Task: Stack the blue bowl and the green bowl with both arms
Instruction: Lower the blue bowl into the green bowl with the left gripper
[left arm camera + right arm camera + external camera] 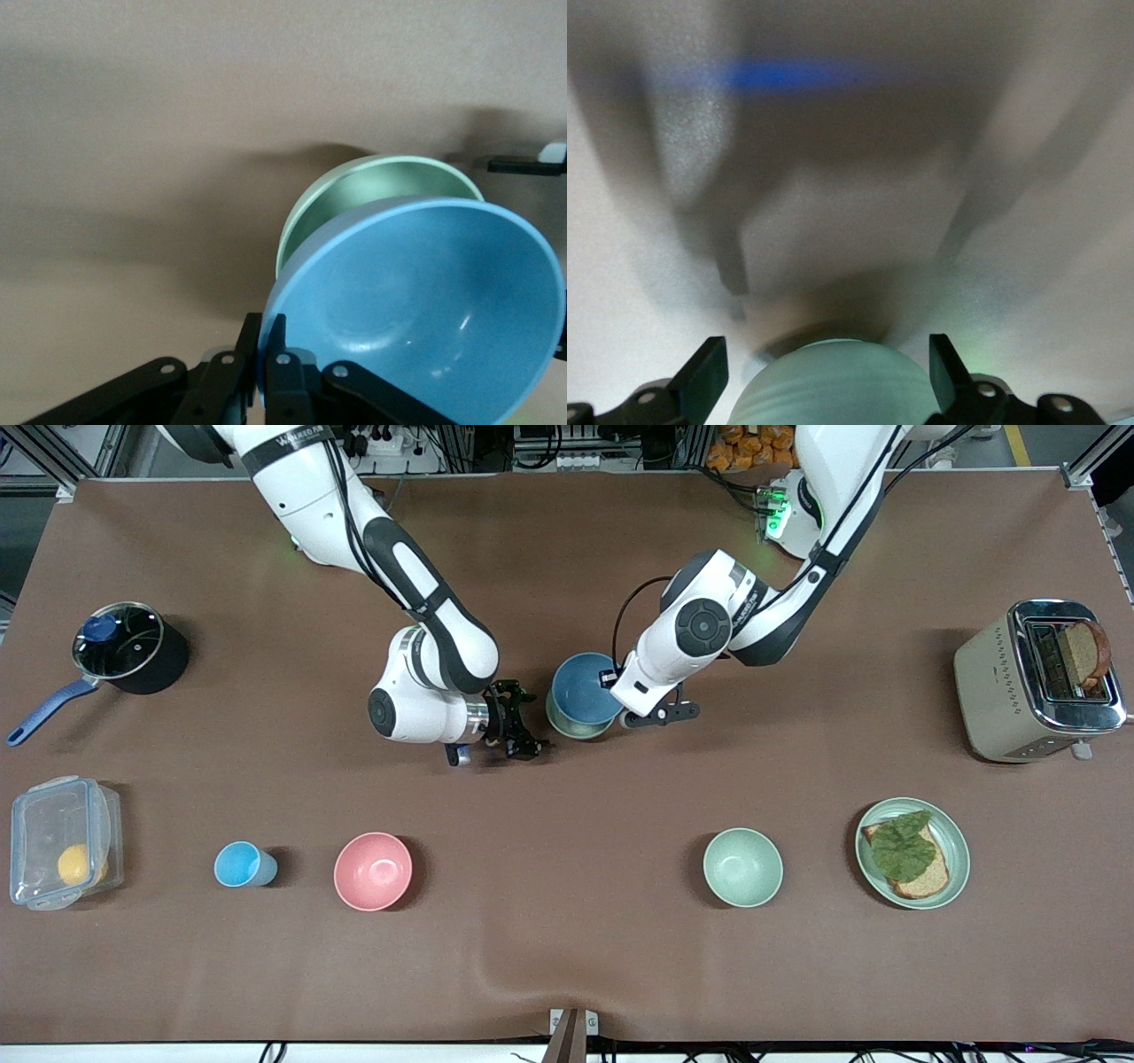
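Observation:
The blue bowl [585,685] is held tilted above a pale green bowl [574,729] on the table's middle. My left gripper [618,691] is shut on the blue bowl's rim. In the left wrist view its jaws [266,328] pinch the rim of the blue bowl [425,301], and the green bowl [381,181] shows under it. My right gripper [530,724] is open beside the green bowl, toward the right arm's end. In the right wrist view its fingers [709,367] stand apart on either side of the green bowl's outer wall [833,385] without touching it.
A second green bowl [742,866], a pink bowl [373,871], a light-blue cup [244,864] and a green plate with toast [952,841] lie nearer the front camera. A toaster [1001,682], a lidded pot [124,646] and a clear box [62,841] stand at the ends.

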`<move>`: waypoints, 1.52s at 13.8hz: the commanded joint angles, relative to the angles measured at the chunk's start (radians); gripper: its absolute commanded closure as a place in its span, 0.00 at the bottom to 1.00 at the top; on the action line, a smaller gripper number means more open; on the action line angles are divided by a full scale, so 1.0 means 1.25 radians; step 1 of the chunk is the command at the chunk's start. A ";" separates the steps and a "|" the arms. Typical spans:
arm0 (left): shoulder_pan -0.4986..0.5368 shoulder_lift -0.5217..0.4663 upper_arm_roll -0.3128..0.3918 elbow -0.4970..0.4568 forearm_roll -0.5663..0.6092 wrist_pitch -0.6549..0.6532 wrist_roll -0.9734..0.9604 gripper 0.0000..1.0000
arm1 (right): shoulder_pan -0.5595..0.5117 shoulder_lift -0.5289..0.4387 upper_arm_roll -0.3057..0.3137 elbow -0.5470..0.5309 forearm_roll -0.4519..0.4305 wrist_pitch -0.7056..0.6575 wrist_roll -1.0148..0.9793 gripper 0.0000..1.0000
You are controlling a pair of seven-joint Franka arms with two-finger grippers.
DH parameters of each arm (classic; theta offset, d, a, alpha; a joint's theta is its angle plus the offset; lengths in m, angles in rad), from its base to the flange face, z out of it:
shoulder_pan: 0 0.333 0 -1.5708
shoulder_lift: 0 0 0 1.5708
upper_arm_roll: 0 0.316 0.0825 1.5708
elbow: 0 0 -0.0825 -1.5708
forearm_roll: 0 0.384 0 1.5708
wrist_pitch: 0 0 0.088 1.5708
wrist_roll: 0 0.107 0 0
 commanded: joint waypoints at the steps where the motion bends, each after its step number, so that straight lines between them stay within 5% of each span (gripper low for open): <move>1: -0.015 0.015 0.002 0.018 0.027 0.003 -0.036 1.00 | 0.002 0.002 0.002 0.000 0.024 0.007 -0.019 0.00; 16: -0.030 0.102 0.005 0.084 0.119 0.032 -0.136 0.96 | 0.008 0.002 0.001 0.000 0.024 0.006 -0.020 0.00; 18: -0.032 0.102 0.005 0.091 0.126 0.032 -0.160 0.08 | 0.009 0.002 0.001 0.000 0.024 0.006 -0.020 0.00; 19: -0.047 0.096 0.007 0.091 0.131 0.031 -0.163 0.00 | 0.009 0.002 0.001 0.000 0.024 0.006 -0.020 0.00; 21: -0.041 0.078 0.005 0.093 0.131 0.024 -0.165 0.00 | 0.009 0.002 0.001 -0.005 0.023 0.006 -0.022 0.00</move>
